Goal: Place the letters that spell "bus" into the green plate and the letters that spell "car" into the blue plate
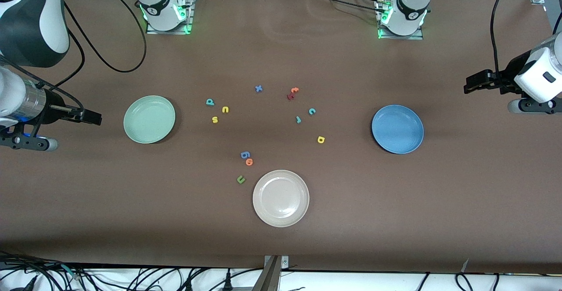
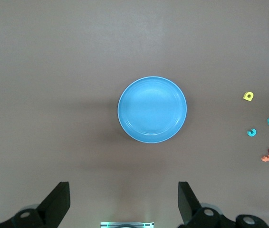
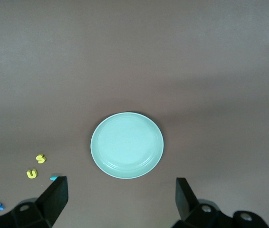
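Brown cloth covers the table (image 1: 281,54), and both plates for the job lie bare on it. At middle left of the front view sits the green plate (image 1: 149,119), with the right hand (image 1: 94,117) hanging beside it over the table's edge region, fingers spread apart and holding nothing. At middle right lies the blue plate (image 1: 398,129); the left hand (image 1: 472,84) hangs up and to its right in the frame, also spread wide and empty.

Between the plates the letters are scattered. Left of centre: teal b (image 1: 210,102), yellow u (image 1: 225,109) and yellow s (image 1: 215,119), close together. Right of centre: teal c (image 1: 311,111), thin teal r (image 1: 298,119), and lower down the yellow a (image 1: 321,140). An orange t (image 1: 294,90) and a blue x (image 1: 258,88) lie above them. Lower centre holds a beige-white plate (image 1: 281,198), with a blue g-like letter (image 1: 245,154), an orange o (image 1: 249,162) and a dark green u (image 1: 240,179) just up and left of it.
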Robot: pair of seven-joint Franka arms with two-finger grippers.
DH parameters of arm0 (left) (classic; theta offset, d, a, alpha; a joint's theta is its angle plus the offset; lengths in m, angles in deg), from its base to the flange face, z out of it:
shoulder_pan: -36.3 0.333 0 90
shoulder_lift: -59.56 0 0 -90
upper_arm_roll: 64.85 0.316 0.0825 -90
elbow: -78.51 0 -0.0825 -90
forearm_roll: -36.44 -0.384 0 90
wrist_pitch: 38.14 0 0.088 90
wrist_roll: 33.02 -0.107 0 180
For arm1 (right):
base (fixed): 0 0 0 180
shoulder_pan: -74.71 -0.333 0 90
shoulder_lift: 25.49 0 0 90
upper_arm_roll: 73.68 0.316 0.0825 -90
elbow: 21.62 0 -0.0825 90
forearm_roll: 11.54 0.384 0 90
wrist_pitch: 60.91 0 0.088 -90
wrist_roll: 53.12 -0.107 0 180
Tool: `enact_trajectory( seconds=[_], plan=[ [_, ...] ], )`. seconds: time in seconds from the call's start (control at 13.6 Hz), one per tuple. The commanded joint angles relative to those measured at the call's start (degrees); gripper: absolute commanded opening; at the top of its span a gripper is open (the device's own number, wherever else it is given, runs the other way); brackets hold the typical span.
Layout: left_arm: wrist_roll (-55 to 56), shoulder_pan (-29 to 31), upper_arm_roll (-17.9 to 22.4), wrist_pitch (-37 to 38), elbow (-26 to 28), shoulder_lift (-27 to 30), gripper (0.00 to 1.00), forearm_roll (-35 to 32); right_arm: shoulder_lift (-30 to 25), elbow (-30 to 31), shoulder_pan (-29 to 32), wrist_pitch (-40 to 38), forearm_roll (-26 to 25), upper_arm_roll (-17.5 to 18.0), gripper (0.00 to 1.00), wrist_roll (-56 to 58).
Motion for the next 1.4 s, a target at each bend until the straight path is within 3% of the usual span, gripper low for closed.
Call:
enact_trajectory(
  seconds=[0.0, 1.32],
  plan=[
    [-1.37, -0.15, 0.06, 1.41, -2.55, -1.37, 1.00, -1.68, -1.51, 1.56, 0.35, 0.64, 1.00, 0.18, 1.00, -0.37],
    [-0.94, 0.12, 0.32, 1.50, -4.39, -1.37, 1.00, -0.80, -1.51, 1.56, 0.70, 0.64, 1.00, 0.18, 1.00, -0.10]
  ],
)
